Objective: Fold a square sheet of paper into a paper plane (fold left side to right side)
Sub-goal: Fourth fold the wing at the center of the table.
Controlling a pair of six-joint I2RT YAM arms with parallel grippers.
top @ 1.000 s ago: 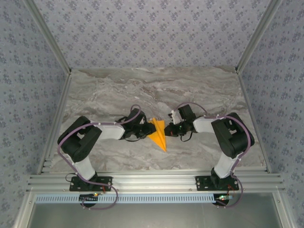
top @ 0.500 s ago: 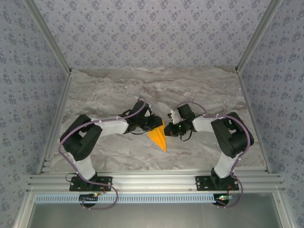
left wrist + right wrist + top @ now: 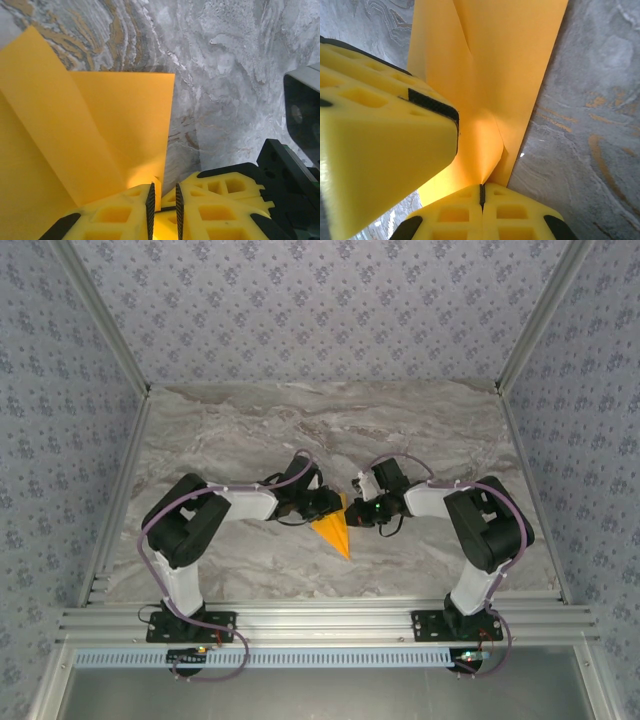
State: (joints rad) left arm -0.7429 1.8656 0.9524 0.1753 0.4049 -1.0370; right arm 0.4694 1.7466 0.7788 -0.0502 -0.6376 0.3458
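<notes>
Surface: grey marble table (image 3: pixel 430 440).
Paper plane (image 3: pixel 339 530): one, at the centre; long axis far-to-near, tip toward the near edge.
Left gripper (image 3: pixel 165 192): narrow, part open at its edge.
Right gripper (image 3: pixel 481 190): closed on its fold.

A grey marbled table (image 3: pixel 420 430) carries one folded orange paper plane (image 3: pixel 335 532) near its middle.

Left pincer (image 3: pixel 164 192), right pincer (image 3: pixel 481 189), only the right clamped.
</notes>
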